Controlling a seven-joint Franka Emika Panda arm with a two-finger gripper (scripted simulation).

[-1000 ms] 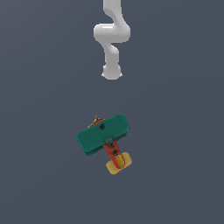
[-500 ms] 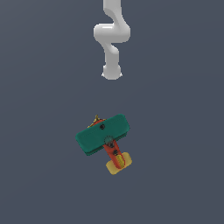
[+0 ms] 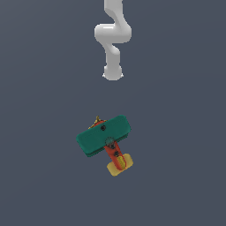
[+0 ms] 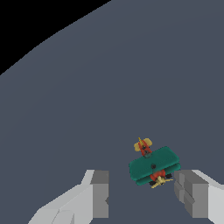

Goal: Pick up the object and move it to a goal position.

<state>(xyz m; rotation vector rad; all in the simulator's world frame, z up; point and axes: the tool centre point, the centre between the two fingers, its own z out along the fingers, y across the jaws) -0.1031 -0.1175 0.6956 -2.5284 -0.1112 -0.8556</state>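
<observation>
The toy biplane [image 3: 104, 136] lies on the dark grey floor, with teal-green wings, a red-orange body, a yellow tail and a yellow propeller. In the exterior view the white arm [image 3: 112, 39] hangs well above it in the picture, apart from it, and the fingers do not show there. In the wrist view my gripper [image 4: 144, 186] is open, with one grey finger [image 4: 99, 192] on each side of the picture. The biplane [image 4: 154, 165] shows between and beyond the fingers, closer to one finger [image 4: 191, 192], untouched. The gripper holds nothing.
The floor [image 3: 44, 110] is a plain dark grey surface with no other objects in view. In the wrist view a black area [image 4: 26, 22] lies beyond the floor's edge.
</observation>
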